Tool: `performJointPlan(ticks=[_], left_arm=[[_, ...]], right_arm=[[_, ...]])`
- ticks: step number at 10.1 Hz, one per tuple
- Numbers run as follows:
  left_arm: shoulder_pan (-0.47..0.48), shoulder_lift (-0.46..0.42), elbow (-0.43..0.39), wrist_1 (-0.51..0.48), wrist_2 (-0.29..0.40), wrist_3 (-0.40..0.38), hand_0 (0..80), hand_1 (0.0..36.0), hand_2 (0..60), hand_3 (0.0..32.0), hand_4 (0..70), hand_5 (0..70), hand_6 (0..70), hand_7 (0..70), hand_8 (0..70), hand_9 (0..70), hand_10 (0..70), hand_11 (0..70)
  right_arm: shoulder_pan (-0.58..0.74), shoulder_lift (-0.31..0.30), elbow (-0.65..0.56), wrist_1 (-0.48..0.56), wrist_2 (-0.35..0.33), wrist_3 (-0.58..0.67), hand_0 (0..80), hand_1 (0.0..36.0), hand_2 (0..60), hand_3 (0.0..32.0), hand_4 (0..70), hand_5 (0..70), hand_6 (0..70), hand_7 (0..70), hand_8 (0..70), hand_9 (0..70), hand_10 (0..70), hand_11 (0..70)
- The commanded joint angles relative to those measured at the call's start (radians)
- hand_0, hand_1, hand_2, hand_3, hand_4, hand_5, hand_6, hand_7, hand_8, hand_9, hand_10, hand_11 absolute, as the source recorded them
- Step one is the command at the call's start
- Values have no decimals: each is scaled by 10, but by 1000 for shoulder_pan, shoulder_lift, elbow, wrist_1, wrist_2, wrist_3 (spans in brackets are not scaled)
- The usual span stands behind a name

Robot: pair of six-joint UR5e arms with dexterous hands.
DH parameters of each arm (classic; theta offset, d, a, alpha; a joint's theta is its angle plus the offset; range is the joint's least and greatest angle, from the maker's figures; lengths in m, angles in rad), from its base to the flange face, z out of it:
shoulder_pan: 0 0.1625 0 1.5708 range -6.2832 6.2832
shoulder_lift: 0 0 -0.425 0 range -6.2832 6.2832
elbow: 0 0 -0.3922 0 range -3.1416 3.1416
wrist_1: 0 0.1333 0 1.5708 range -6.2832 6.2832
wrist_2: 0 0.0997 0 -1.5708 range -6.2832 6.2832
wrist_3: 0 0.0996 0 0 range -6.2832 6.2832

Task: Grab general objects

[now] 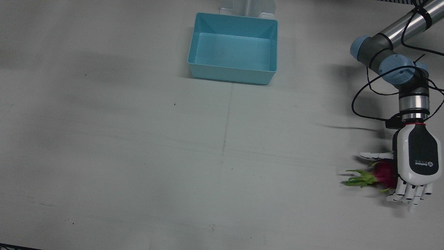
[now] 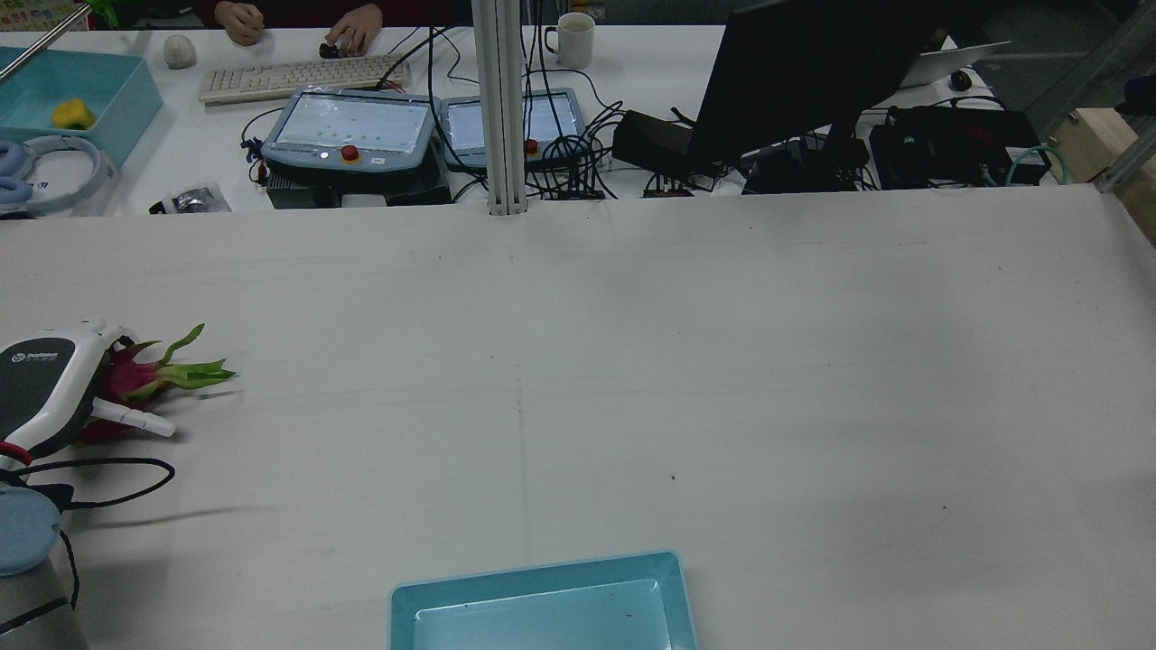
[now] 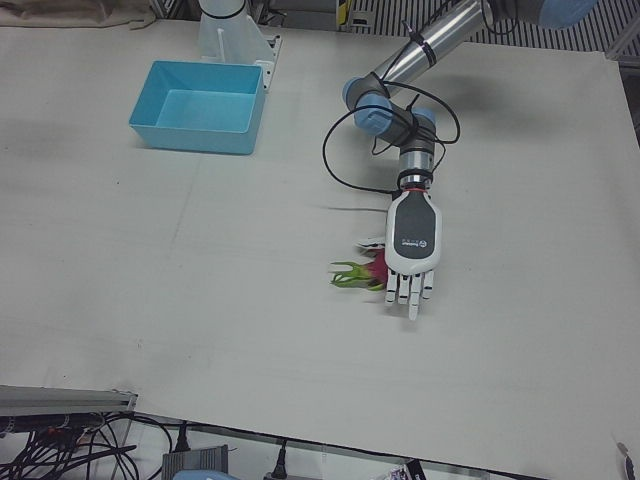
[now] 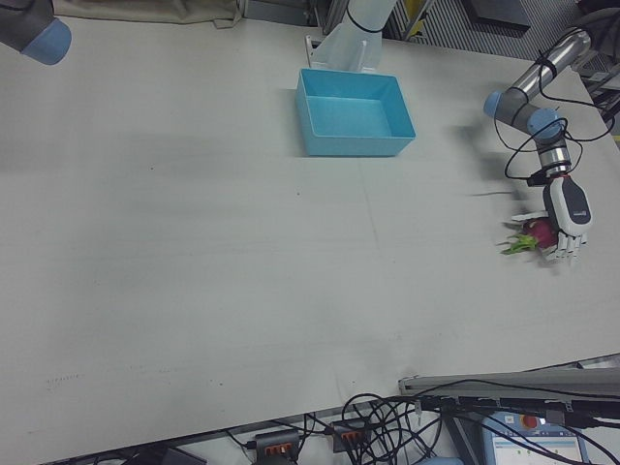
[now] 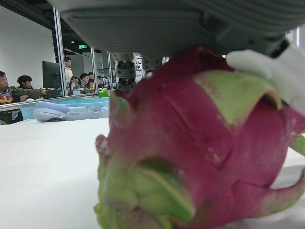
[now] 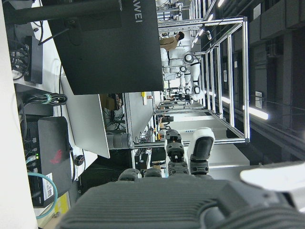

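Observation:
A pink dragon fruit (image 1: 383, 173) with green leaf tips lies on the white table about midway between the near and far edges on the robot's left side. My left hand (image 1: 418, 156) is low, palm down right over it, fingers stretched past the fruit and the thumb out to its side. The fruit still rests on the table. It fills the left hand view (image 5: 200, 143), close under the palm. The rear view shows the fruit (image 2: 126, 379) poking out from under the left hand (image 2: 41, 379). My right hand (image 6: 181, 191) shows only in its own view, fingers apart and empty.
An empty light-blue bin (image 1: 229, 74) stands at the table's middle near the arm pedestals; the rear view shows its rim (image 2: 542, 569). Beyond the table's far edge are a monitor (image 2: 813, 63), teach pendants (image 2: 352, 126) and cables.

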Motion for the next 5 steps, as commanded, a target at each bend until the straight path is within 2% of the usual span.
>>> performJointPlan(ticks=[1,2,3,4,5], left_arm=[[0,-8,10,-2,-1,0,456,1,38,0,486,457,494,577,511,523,625,700],[0,-8,10,0,-1,0,451,0,82,0,603,529,589,647,609,650,700,700],[-1,-8,7,1,-5,0,418,0,148,0,700,629,700,700,700,700,700,700],[-1,-8,-5,12,-26,-1,377,0,274,0,700,700,700,700,700,700,700,700],[-3,-11,-25,36,-36,-5,339,0,384,0,700,700,700,700,700,700,700,700]], right_arm=[[0,0,0,0,0,0,0,0,0,0,0,0,0,0,0,0,0,0],[0,0,0,0,0,0,0,0,0,0,0,0,0,0,0,0,0,0],[0,0,0,0,0,0,0,0,0,0,0,0,0,0,0,0,0,0],[0,0,0,0,0,0,0,0,0,0,0,0,0,0,0,0,0,0],[0,0,0,0,0,0,0,0,0,0,0,0,0,0,0,0,0,0]])
